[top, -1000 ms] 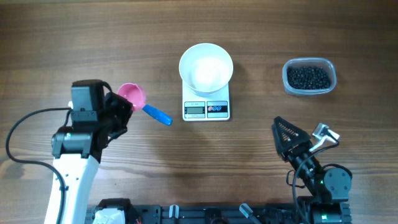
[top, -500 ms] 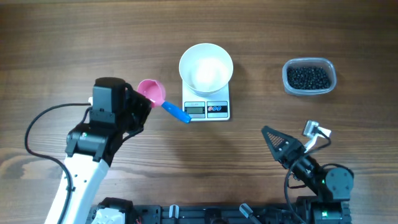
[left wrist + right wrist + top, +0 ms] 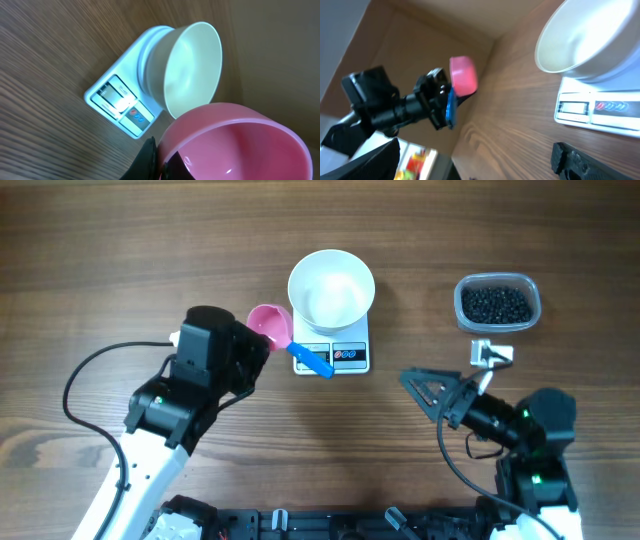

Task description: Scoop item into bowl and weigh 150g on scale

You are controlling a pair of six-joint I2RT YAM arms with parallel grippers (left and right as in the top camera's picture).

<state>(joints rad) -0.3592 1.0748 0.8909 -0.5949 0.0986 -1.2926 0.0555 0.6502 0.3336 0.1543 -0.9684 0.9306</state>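
The white bowl point(image 3: 331, 288) stands empty on the white scale point(image 3: 345, 356) at the table's middle back. The item, a heap of small black beads point(image 3: 495, 304), fills a clear tub point(image 3: 530, 288) at the back right. My left gripper point(image 3: 262, 346) is shut on a pink scoop point(image 3: 269, 324) with a blue handle point(image 3: 313, 361), held just left of the scale. In the left wrist view the scoop point(image 3: 235, 145) is empty, with the bowl point(image 3: 192, 65) and scale point(image 3: 117, 102) beyond it. My right gripper point(image 3: 415, 386) is open, in front of the scale's right side, holding nothing.
The right wrist view looks across at the bowl point(image 3: 590, 40), the scale point(image 3: 600, 107), the scoop point(image 3: 464, 75) and the left arm point(image 3: 395, 107). A black cable point(image 3: 85, 375) loops left of the left arm. Bare wood lies in front of the scale.
The left arm has carried the scoop to the right, up beside the scale. The right gripper has swung left and away from the front edge, towards the scale.
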